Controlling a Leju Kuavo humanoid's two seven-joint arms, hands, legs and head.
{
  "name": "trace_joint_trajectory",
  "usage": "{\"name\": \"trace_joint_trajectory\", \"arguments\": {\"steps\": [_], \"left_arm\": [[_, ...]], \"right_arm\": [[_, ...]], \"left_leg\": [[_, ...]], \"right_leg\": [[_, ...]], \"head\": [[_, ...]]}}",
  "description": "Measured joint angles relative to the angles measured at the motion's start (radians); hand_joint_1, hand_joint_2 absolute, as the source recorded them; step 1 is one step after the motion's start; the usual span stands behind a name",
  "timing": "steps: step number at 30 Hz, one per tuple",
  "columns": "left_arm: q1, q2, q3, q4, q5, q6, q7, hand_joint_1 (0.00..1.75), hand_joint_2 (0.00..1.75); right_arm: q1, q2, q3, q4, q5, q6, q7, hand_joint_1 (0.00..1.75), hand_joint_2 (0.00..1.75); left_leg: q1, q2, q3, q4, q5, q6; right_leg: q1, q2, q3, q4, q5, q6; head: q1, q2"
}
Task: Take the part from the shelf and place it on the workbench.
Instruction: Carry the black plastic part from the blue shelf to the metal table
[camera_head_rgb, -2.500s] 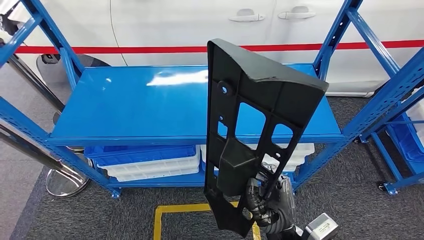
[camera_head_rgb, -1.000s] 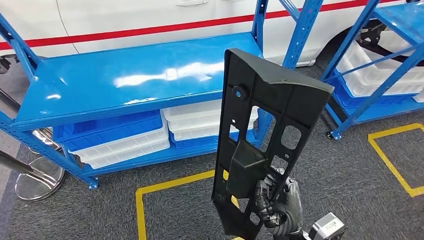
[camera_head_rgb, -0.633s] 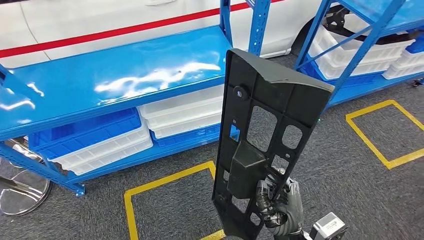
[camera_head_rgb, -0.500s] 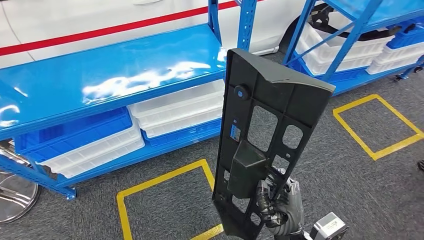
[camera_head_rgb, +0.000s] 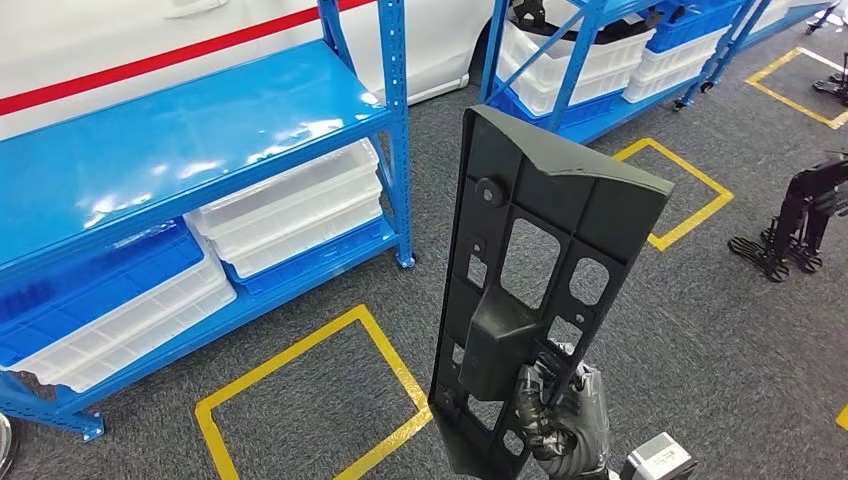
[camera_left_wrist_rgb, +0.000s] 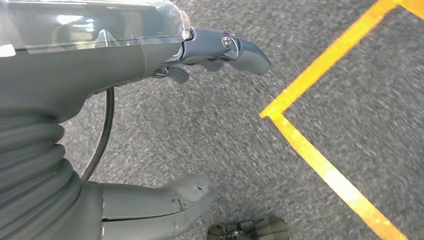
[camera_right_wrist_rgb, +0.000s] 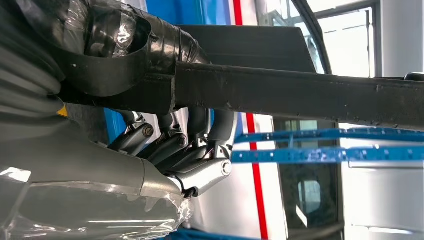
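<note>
My right hand (camera_head_rgb: 560, 415) grips the lower end of a long black plastic part (camera_head_rgb: 535, 260) with several cut-outs, holding it upright in front of me. In the right wrist view the fingers (camera_right_wrist_rgb: 172, 142) wrap around the part's dark edge (camera_right_wrist_rgb: 300, 95). My left hand (camera_left_wrist_rgb: 150, 55) hangs over grey carpet with thumb and fingers apart and nothing in it. The blue shelf (camera_head_rgb: 170, 140) stands at the upper left, its top board bare.
White and blue bins (camera_head_rgb: 290, 210) fill the shelf's lower level. A second blue rack with white bins (camera_head_rgb: 590, 60) stands behind. Yellow floor squares (camera_head_rgb: 300, 400) mark the grey carpet. A black stand (camera_head_rgb: 800, 215) sits at the right edge.
The whole scene has slid left and up, so the camera has turned to the right, away from the shelf. The part stays upright in my right hand's grip.
</note>
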Motion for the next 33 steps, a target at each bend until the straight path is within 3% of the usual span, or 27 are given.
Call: {"name": "trace_joint_trajectory", "arguments": {"steps": [2,4,5,6,8,9,10,11,13,14,16,17,19,20,22,24,25,26,27,29,31,33], "left_arm": [[-0.002,0.0,0.002,-0.001,-0.001,-0.001,0.0,0.0,1.75],[-0.005,-0.001,0.005,-0.001,-0.001,-0.002,0.0,0.0,1.75],[-0.005,-0.002,0.006,-0.001,-0.002,-0.002,0.0,0.0,1.75],[-0.004,-0.002,0.008,-0.001,-0.003,-0.002,0.0,0.0,1.75],[0.0,-0.002,0.012,-0.001,-0.006,-0.003,0.0,0.0,1.75],[0.002,-0.003,0.013,-0.001,-0.008,-0.003,0.0,0.0,1.75],[0.004,-0.003,0.014,-0.001,-0.009,-0.004,0.0,0.0,1.75],[0.004,-0.003,0.014,-0.001,-0.009,-0.004,0.0,0.0,1.75],[0.004,-0.003,0.015,-0.002,-0.009,-0.004,0.0,0.0,1.75],[0.004,-0.003,0.015,-0.002,-0.009,-0.004,0.0,0.0,1.75],[0.004,-0.003,0.015,-0.002,-0.01,-0.005,-0.001,0.0,1.75],[0.005,-0.004,0.015,-0.002,-0.01,-0.005,-0.001,0.0,1.75],[0.004,-0.005,0.016,-0.002,-0.01,-0.005,-0.001,0.0,1.75],[0.003,-0.007,0.016,-0.003,-0.01,-0.006,-0.002,0.0,1.75],[0.003,-0.009,0.016,-0.006,-0.011,-0.007,-0.002,0.0,1.75],[0.005,-0.008,0.017,-0.009,-0.013,-0.01,-0.002,0.0,1.75],[0.006,-0.008,0.017,-0.009,-0.014,-0.012,-0.002,0.0,1.75],[0.006,-0.008,0.017,-0.01,-0.016,-0.013,-0.002,0.0,1.75],[0.005,-0.008,0.017,-0.01,-0.018,-0.015,-0.002,0.0,1.75],[0.004,-0.009,0.017,-0.01,-0.022,-0.017,-0.003,0.0,1.75],[0.005,-0.013,0.018,-0.01,-0.024,-0.019,-0.004,0.0,1.75],[0.005,-0.015,0.018,-0.011,-0.025,-0.021,-0.005,0.0,1.75]], "right_arm": [[-0.002,-0.001,0.002,0.0,-0.001,-0.002,0.002,1.75,1.75],[0.001,-0.002,0.004,0.0,-0.002,-0.004,0.003,1.75,1.75],[0.001,-0.003,0.004,0.0,-0.003,-0.005,0.003,1.75,1.75],[0.001,-0.004,0.005,0.0,-0.003,-0.005,0.003,1.75,1.75],[0.0,-0.005,0.008,0.0,-0.004,-0.006,0.003,1.75,1.75],[0.001,-0.005,0.009,0.001,-0.005,-0.006,0.003,1.75,1.75],[0.001,-0.006,0.01,0.002,-0.006,-0.006,0.003,1.75,1.75],[0.002,-0.007,0.01,0.004,-0.007,-0.006,0.003,1.75,1.75],[0.004,-0.008,0.01,0.006,-0.008,-0.007,0.003,1.75,1.75],[0.004,-0.008,0.01,0.006,-0.008,-0.007,0.002,1.75,1.75],[0.004,-0.008,0.01,0.006,-0.008,-0.008,0.002,1.75,1.75],[0.004,-0.009,0.011,0.006,-0.008,-0.008,0.002,1.75,1.75],[0.007,-0.009,0.011,0.006,-0.008,-0.011,0.002,1.75,1.75],[0.008,-0.009,0.011,0.006,-0.008,-0.013,0.001,1.75,1.75],[0.009,-0.01,0.011,0.006,-0.008,-0.016,0.002,1.75,1.75],[0.007,-0.011,0.011,0.006,-0.008,-0.017,0.004,1.75,1.75],[0.007,-0.011,0.011,0.006,-0.008,-0.017,0.004,1.75,1.75],[0.007,-0.011,0.011,0.007,-0.008,-0.017,0.004,1.75,1.75],[0.008,-0.012,0.011,0.008,-0.008,-0.018,0.004,1.75,1.75],[0.008,-0.015,0.011,0.008,-0.008,-0.019,0.004,1.75,1.75],[0.007,-0.016,0.011,0.008,-0.008,-0.02,0.004,1.75,1.75],[0.006,-0.016,0.012,0.008,-0.007,-0.021,0.004,1.75,1.75]], "left_leg": [[-0.001,0.017,-0.009,0.012,0.004,-0.014],[0.003,0.022,-0.012,0.018,0.006,-0.029],[0.006,0.003,-0.018,0.029,-0.01,-0.036],[0.008,-0.026,-0.029,0.059,-0.044,-0.04],[0.011,-0.083,-0.063,0.171,-0.14,-0.044],[0.01,-0.095,-0.078,0.235,-0.177,-0.044],[0.01,-0.098,-0.082,0.276,-0.191,-0.042],[0.01,-0.099,-0.07,0.282,-0.183,-0.039],[0.01,-0.113,0.005,0.185,-0.128,-0.032],[0.011,-0.138,0.053,0.108,-0.11,-0.028],[0.011,-0.183,0.112,0.005,-0.098,-0.024],[0.01,-0.192,0.119,-0.011,-0.1,-0.023],[0.009,-0.17,0.11,-0.013,-0.088,-0.016],[0.009,-0.156,0.104,-0.015,-0.08,-0.008],[0.009,-0.123,0.086,-0.018,-0.062,0.009],[0.001,-0.089,0.064,-0.017,-0.048,0.017],[-0.002,-0.072,0.054,-0.014,-0.041,0.018],[-0.005,-0.056,0.042,-0.011,-0.034,0.018],[-0.008,-0.041,0.031,-0.008,-0.03,0.018],[-0.013,-0.016,0.015,-0.001,-0.023,0.016],[-0.015,0.005,0.009,0.003,-0.018,0.01],[-0.013,0.025,0.008,0.004,-0.011,0.0]], "right_leg": [[0.01,-0.011,0.031,-0.06,-0.014,-0.017],[0.011,0.007,0.018,-0.067,-0.003,-0.041],[0.01,0.016,0.01,-0.069,0.006,-0.052],[0.008,0.024,0.001,-0.072,0.017,-0.063],[0.01,0.045,-0.023,-0.071,0.037,-0.074],[0.012,0.057,-0.037,-0.069,0.047,-0.076],[0.015,0.07,-0.05,-0.067,0.056,-0.077],[0.016,0.084,-0.064,-0.064,0.065,-0.076],[0.017,0.111,-0.088,-0.056,0.08,-0.07],[0.017,0.123,-0.099,-0.051,0.087,-0.066],[0.017,0.145,-0.112,-0.047,0.103,-0.054],[0.017,0.156,-0.116,-0.048,0.112,-0.047],[0.016,0.172,-0.122,-0.051,0.127,-0.033],[0.017,0.159,-0.128,-0.044,0.117,-0.028],[0.016,0.106,-0.152,0.022,0.041,-0.021],[0.012,0.069,-0.183,0.15,-0.055,-0.011],[0.01,0.065,-0.191,0.206,-0.074,-0.008],[0.009,0.063,-0.186,0.237,-0.07,-0.005],[0.009,0.06,-0.165,0.234,-0.048,-0.006],[0.015,0.035,-0.067,0.12,-0.004,-0.017],[0.029,-0.007,0.037,-0.03,-0.01,-0.037],[0.04,-0.021,0.07,-0.093,-0.028,-0.051]], "head": [[0.0,0.0],[0.0,0.0],[0.0,0.0],[0.0,0.0],[0.0,0.0],[0.0,0.0],[0.0,0.0],[0.0,0.0],[0.0,0.0],[-0.001,0.0],[0.0,0.0],[0.0,0.0],[0.0,0.0],[0.0,0.0],[0.0,0.0],[0.0,0.0],[0.0,0.0],[0.0,0.0],[0.0,0.0],[0.0,0.0],[0.0,0.0],[0.0,0.0]]}}
